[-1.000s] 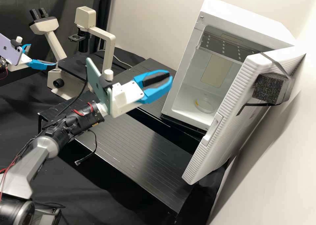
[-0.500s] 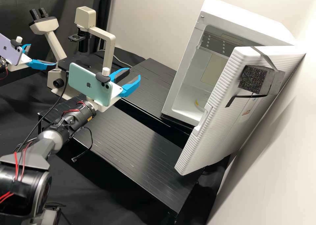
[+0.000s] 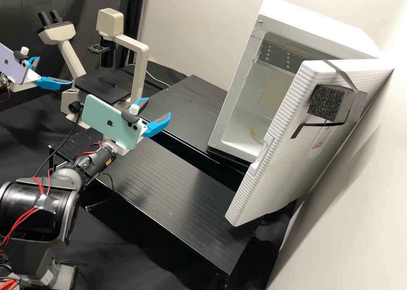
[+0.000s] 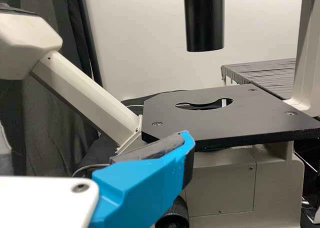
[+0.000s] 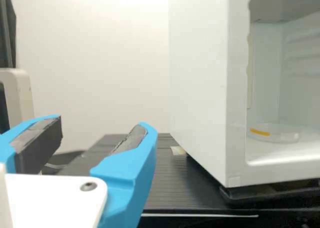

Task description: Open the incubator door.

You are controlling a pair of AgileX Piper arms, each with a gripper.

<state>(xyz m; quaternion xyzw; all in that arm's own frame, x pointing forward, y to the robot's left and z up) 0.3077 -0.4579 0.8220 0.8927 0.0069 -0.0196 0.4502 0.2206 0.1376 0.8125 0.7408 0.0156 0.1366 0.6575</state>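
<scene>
The white incubator (image 3: 232, 116) has its door (image 3: 292, 154) standing well open; a handle (image 3: 261, 155) sits on the door's edge. Apart from the door, to its left across the dark platform, my right gripper (image 3: 157, 107) holds nothing between its spread fingers. In the right wrist view, the open right gripper (image 5: 103, 125) is beside the incubator's side wall (image 5: 200, 83), with the chamber visible beyond. My left gripper (image 3: 55, 70) stands open beside the microscope at far left. One blue finger of the left gripper (image 4: 186, 140) appears before the microscope stage in the left wrist view.
The microscope (image 3: 140, 65) stands behind the right arm, its black stage (image 4: 225, 118) near the left gripper. A ribbed black platform (image 3: 178, 192) lies before the incubator. A clear dish (image 5: 272, 133) rests inside. Dark foam (image 3: 326, 102) is strapped to the door.
The right gripper has moved left, away from the door, and its fingers have spread. The door has shifted left and slightly up in the high view, covering more of the chamber. The left arm is still.
</scene>
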